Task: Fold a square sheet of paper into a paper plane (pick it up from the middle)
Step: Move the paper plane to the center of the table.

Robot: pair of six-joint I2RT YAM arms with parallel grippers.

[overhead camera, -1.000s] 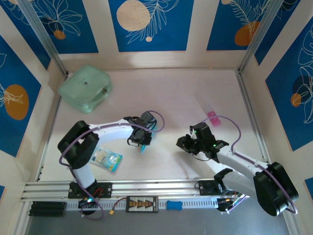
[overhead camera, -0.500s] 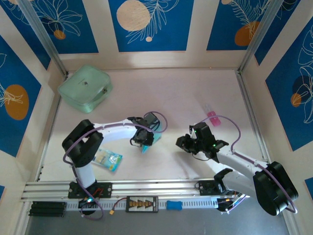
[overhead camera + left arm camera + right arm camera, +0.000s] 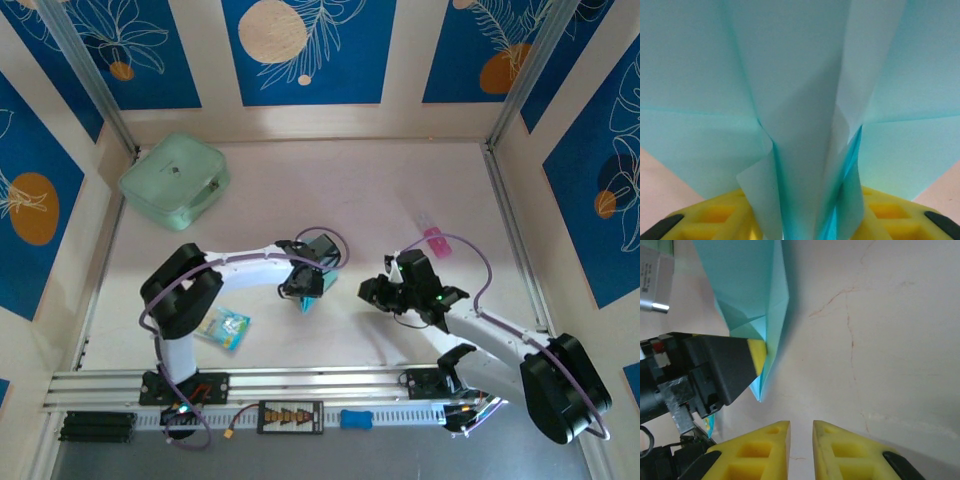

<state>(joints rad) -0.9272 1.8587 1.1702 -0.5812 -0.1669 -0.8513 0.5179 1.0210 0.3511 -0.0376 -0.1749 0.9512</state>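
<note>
1. judging how it will handle, we start with the paper plane (image 3: pixel 308 300): it sits near the middle of the tabletop (image 3: pixel 380 190), caught in the left gripper (image 3: pixel 304 288) with its pointed tip poking out past the fingers.
2. the left gripper's yellow pads flank the centre ridge and the blue layers fan loosely between them; we cannot tell whether they pinch or merely bracket it.
3. the right gripper (image 3: pixel 372 292) waits just beside, its pads almost pressed together with nothing between them.
4. we expect the paper to be very light, thin and springy, with folds that want to reopen and wings that crumple easily.
5. we would take hold on the ridge, mid-length, where the stacked layers are stiffest, and squeeze gently.
</note>
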